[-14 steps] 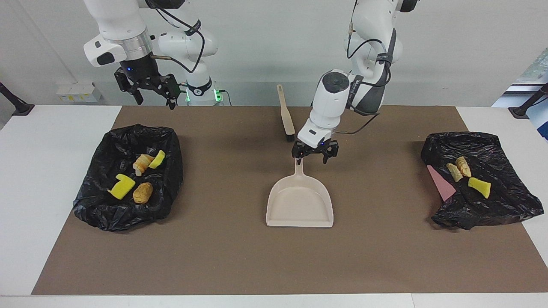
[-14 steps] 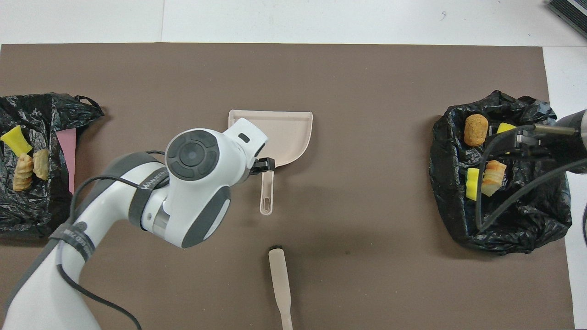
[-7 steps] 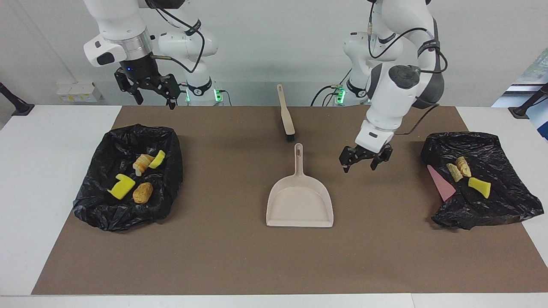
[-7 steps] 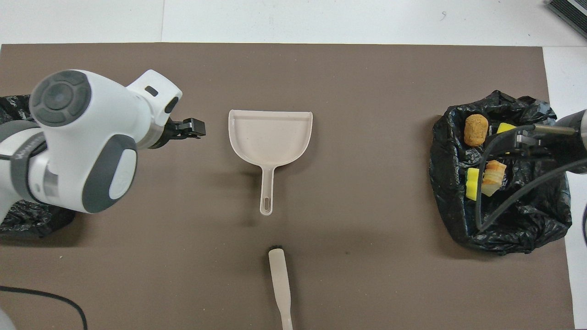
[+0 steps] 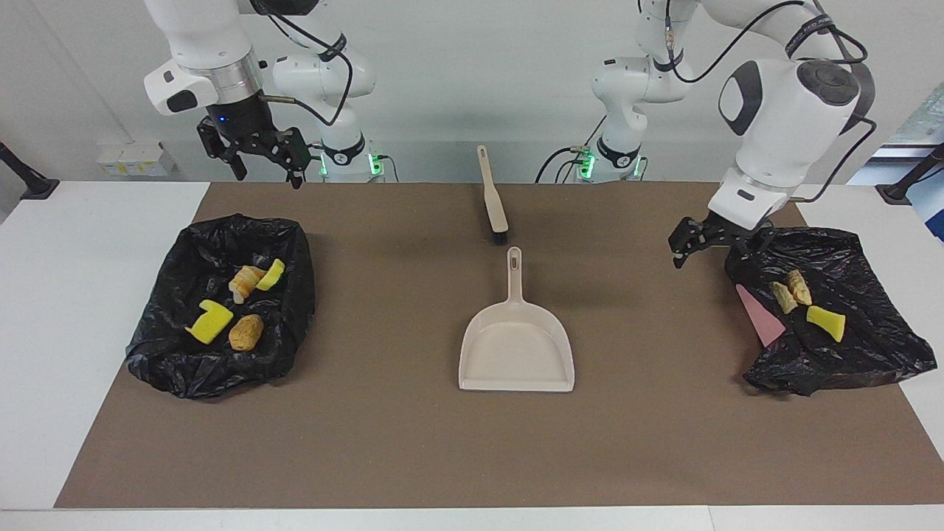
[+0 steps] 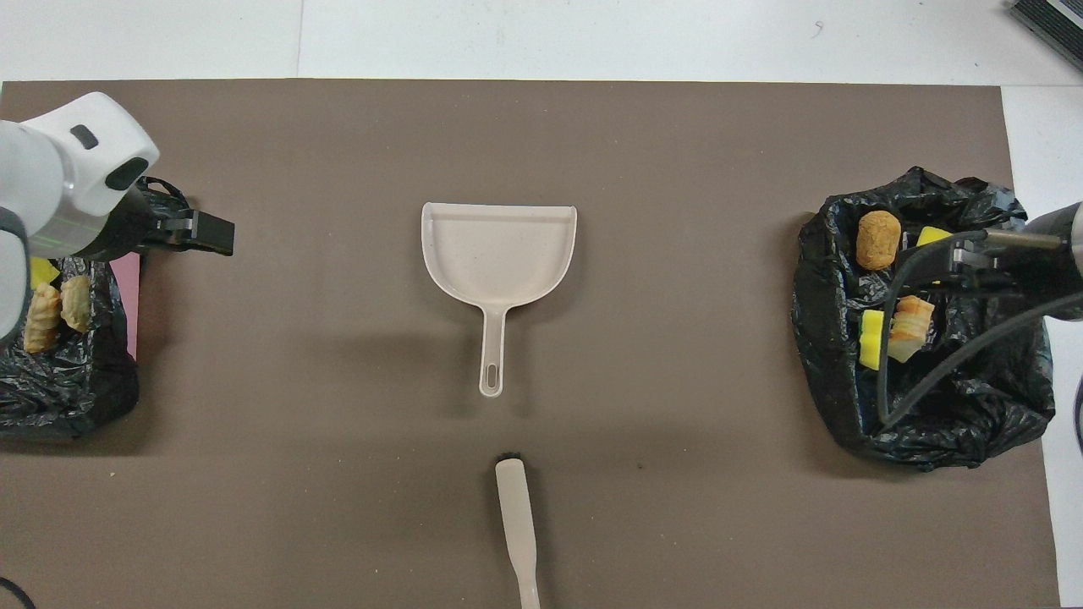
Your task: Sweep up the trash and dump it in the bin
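**Yellow, orange and beige trash [image 5: 209, 322] bagged at both ends, tools laid down**

Clock directions are read on the facing view, centred on the dustpan [image 5: 516, 354], with twelve o'clock toward the robots.

All seven scraps are seen on black plastic and none on the brown mat [image 5: 398, 442]. Four lie in the black bag at nine o'clock [image 5: 162, 361], whose raised rim pens them in. Three lie on the flatter black bag at three o'clock [image 5: 870, 346], beside a pink sheet [image 5: 759, 316] that shows at its edge. No common heading is shared. The yellow wedge at three o'clock is laid with its long axis from ten to four. The orange-brown lump at nine o'clock runs from about one to seven.

The dustpan is empty and flat on the mat. Its handle is pointed to twelve and its mouth to six, so it appears to have been set down, not staged for a scoop. The brush [image 5: 493, 195] is laid just past the handle tip, at twelve, on nearly the same line, with its bristles toward the pan.

The left pincer [image 5: 719, 240] is held released and empty over the rim of the three o'clock bag. The right pincer [image 5: 258, 155] is also released and empty. It is raised over the nine o'clock bag, where that arm waits.

The sweeping is judged to be finished or very nearly so.
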